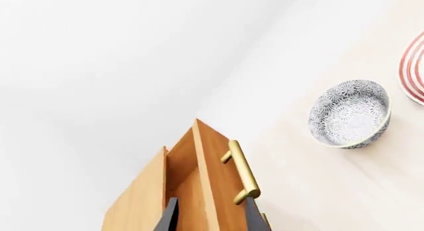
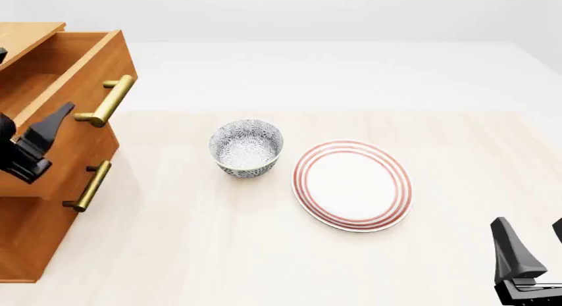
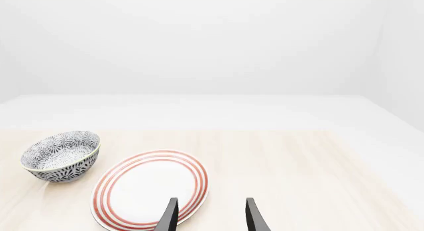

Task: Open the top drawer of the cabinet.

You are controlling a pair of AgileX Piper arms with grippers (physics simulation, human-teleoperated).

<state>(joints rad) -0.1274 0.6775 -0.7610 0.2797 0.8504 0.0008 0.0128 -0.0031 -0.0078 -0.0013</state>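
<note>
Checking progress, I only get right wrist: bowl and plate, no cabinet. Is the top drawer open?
Observer: Yes. Front view shows the top drawer pulled out of the cabinet, with its inside visible.
Operator: Left gripper on the handle?
Observer: No. The left gripper is open, with its fingers on either side of the drawer's front panel. The brass handle is ungrasped.
Operator: Cabinet versus bowl?
Observer: In front view the cabinet stands left of the bowl, apart from it.
</note>
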